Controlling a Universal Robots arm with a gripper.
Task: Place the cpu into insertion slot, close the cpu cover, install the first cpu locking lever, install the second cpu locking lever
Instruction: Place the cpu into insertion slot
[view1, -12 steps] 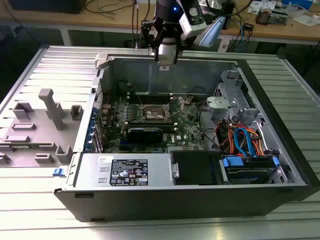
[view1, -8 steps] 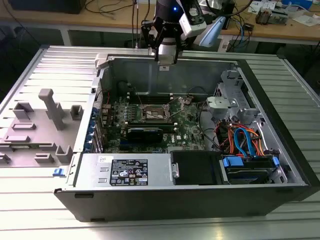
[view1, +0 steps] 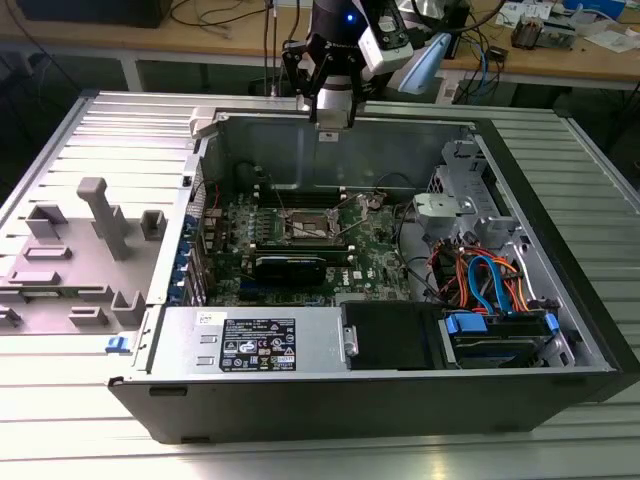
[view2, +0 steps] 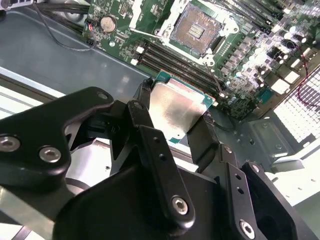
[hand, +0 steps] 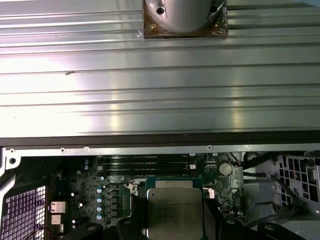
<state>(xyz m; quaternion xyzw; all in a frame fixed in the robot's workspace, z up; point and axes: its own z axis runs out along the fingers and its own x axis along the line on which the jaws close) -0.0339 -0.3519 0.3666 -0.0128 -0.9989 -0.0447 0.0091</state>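
1. Low in the exterior view, the open computer case (view1: 400, 400) lies on the ribbed desk (view1: 300, 462).
2. Mid-frame, the insertion slot (view1: 308, 228) sits uncovered on the green motherboard (view1: 375, 255).
3. At upper centre, above the case's far wall, the end effector (view1: 333, 108) is clenched on the cpu (view2: 177, 107), whose silver top shows in both wrist views, well apart from the slot.

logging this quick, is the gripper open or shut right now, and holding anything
Gripper: closed on the cpu, clamped by two opposite edges.
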